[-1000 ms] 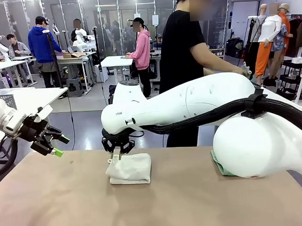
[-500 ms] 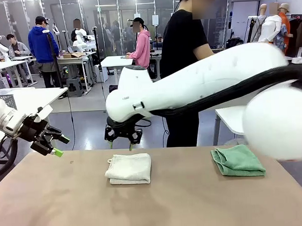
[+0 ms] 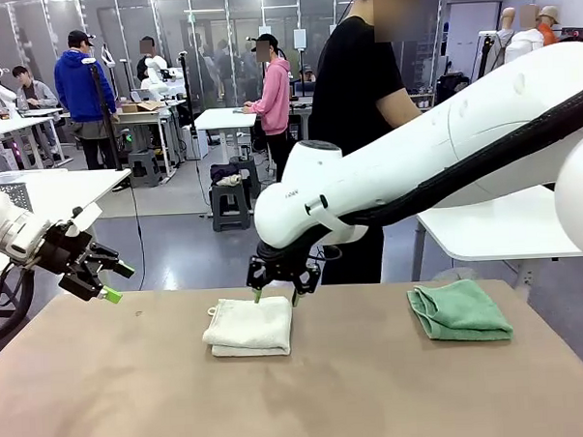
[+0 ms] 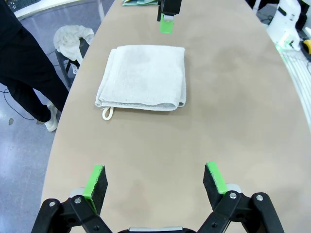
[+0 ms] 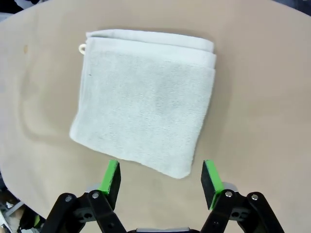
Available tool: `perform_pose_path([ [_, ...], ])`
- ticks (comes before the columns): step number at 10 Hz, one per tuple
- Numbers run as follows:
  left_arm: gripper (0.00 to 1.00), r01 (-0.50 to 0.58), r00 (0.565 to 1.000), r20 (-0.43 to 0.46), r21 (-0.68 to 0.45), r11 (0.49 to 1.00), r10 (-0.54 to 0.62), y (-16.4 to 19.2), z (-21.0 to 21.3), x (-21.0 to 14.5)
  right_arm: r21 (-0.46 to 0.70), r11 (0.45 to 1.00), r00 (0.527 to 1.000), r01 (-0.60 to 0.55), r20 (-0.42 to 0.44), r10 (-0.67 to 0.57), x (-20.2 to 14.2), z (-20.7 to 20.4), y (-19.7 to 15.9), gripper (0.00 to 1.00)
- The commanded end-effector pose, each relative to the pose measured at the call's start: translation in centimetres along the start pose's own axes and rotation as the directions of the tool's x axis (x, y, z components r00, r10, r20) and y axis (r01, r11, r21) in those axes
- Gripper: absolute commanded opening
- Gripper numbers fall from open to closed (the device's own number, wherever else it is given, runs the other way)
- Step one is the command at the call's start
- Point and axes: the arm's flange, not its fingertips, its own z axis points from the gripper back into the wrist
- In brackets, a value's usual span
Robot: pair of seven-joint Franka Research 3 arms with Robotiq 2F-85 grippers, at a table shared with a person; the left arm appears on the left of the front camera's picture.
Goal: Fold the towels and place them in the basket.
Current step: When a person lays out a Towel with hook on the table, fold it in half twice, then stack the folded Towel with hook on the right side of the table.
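A cream-white towel (image 3: 248,328) lies folded on the brown table (image 3: 376,389) left of the middle, its little loop (image 4: 107,114) poking out at one corner. My right gripper (image 3: 275,295) hovers open just above its far right edge, touching nothing. In the right wrist view the same towel (image 5: 146,102) lies flat ahead of the spread right gripper (image 5: 160,178). A mint green towel (image 3: 460,311) lies folded at the right. My left gripper (image 3: 106,283) hangs open off the table's left end; in its own view the left gripper (image 4: 155,178) faces the towel (image 4: 143,76). The basket is out of view.
A person in a black shirt (image 3: 349,90) stands at the table's far side, right behind my right arm. A stool with a pale cloth on it (image 4: 73,39) stands by the person's legs. A white table (image 3: 495,229) stands behind at the right.
My right gripper has let go of the cream towel's corner, opened and moved right along its far edge. The right arm has swung up, uncovering the green towel. The left arm has not moved.
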Motion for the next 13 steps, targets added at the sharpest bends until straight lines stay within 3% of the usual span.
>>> perform_pose_path([
  [1,0.87,0.001,1.0,0.001,0.002,1.0,-0.001,0.0,0.11,0.08,0.024,1.0,1.0,0.008,0.011,-0.008,-0.97,0.19,-1.46,0.83],
  [13,0.87,0.001,1.0,0.001,0.002,1.0,-0.001,0.0,0.11,0.08,0.0,1.0,1.0,0.024,-0.004,-0.024,-0.09,-0.47,-1.59,0.83],
])
